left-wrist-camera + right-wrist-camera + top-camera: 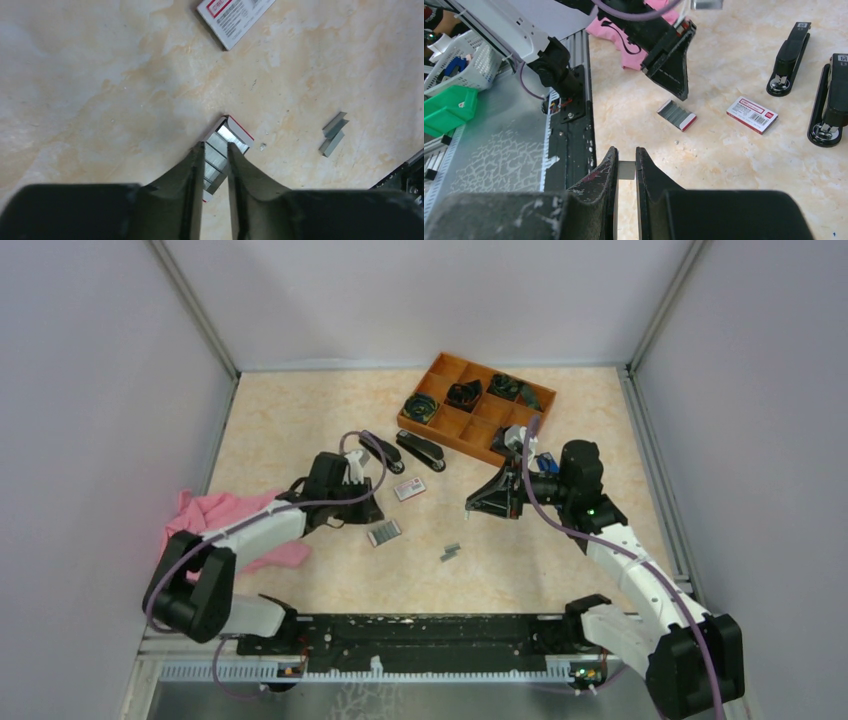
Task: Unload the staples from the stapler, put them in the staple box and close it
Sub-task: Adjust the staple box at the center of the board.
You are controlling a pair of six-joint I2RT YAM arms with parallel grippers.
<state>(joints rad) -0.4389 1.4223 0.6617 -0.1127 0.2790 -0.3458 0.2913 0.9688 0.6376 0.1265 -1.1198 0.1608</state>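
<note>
Two black staplers (421, 450) (790, 57) lie shut at the back of the table. My right gripper (625, 152) (482, 504) hangs above the table, shut on a short silvery strip of staples (626, 170) pinched between its fingertips. My left gripper (216, 146) (368, 510) hovers over a red-edged tray of staples (231, 136) (384, 532) (676, 114). Its jaws stand a narrow gap apart with nothing between them. Two loose staple strips (334, 134) (450, 553) lie on the table between the arms.
A small white-and-red box (408, 489) (752, 114) lies beside the staplers. An orange compartment tray (478, 428) with dark parts stands at the back right. A pink cloth (230, 525) lies under the left arm. The black rail (420, 630) runs along the near edge.
</note>
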